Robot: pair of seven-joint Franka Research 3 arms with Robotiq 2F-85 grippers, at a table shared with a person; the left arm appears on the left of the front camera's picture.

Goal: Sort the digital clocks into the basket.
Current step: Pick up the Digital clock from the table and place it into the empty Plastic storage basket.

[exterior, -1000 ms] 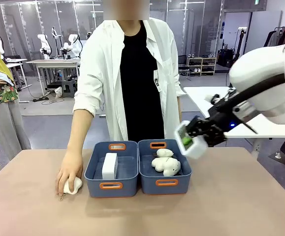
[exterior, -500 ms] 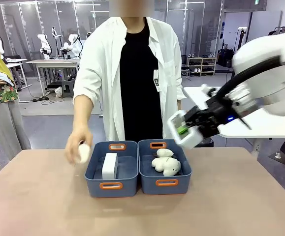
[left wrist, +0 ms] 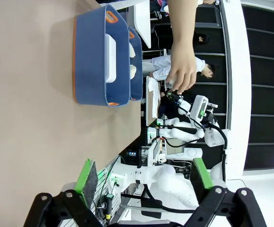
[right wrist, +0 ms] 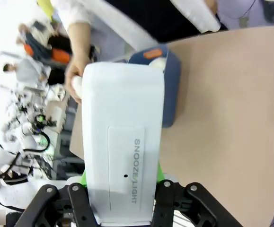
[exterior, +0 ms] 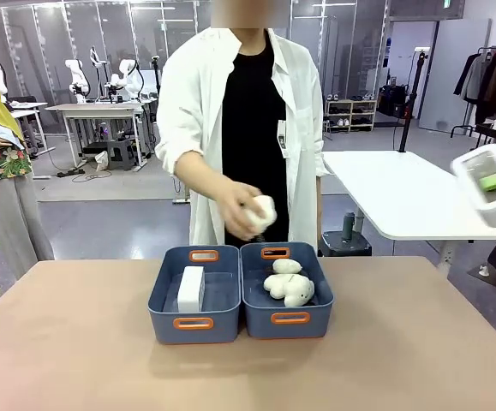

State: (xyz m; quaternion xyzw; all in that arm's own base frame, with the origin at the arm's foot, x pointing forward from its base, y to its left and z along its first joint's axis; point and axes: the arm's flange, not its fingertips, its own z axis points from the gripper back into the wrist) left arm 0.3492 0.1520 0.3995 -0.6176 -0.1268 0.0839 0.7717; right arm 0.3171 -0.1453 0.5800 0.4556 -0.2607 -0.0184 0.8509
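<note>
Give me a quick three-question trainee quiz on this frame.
1. True or false: the right tool is shut on a digital clock.
2. In the front view, what lies in the left-hand basket? A) one white clock B) two stuffed toys C) nothing
3. Fill in: the person's hand holds a cream ___ in the air.
Key: 1 true; 2 A; 3 plush toy.

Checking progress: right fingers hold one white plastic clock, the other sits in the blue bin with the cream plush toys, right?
No. In the front view the other white rectangular clock stands alone in the left blue plastic bin; the cream plush toys lie in the right bin.
</note>
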